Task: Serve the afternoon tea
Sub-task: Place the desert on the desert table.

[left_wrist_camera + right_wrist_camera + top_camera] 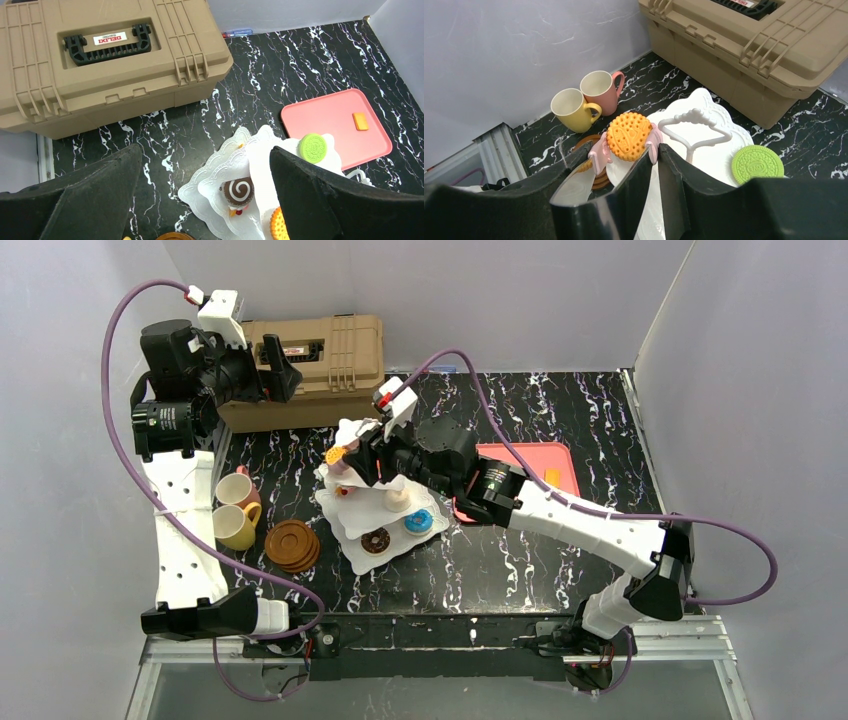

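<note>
Tiered stand (352, 532) part-loaded with pastries (376, 540). Right fingers (704, 200) grasp pink tongs (599, 154) holding orange biscuit (628, 135) above stand; left fingers (90, 195) released. Cups (235, 527), saucers (292, 545) unset.

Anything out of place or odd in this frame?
A small orange piece lies alone on the pink tray, apart from the tiered stand holding the other pastries. The cups stand upright beside the stacked saucers; nothing looks spilled or broken.
</note>
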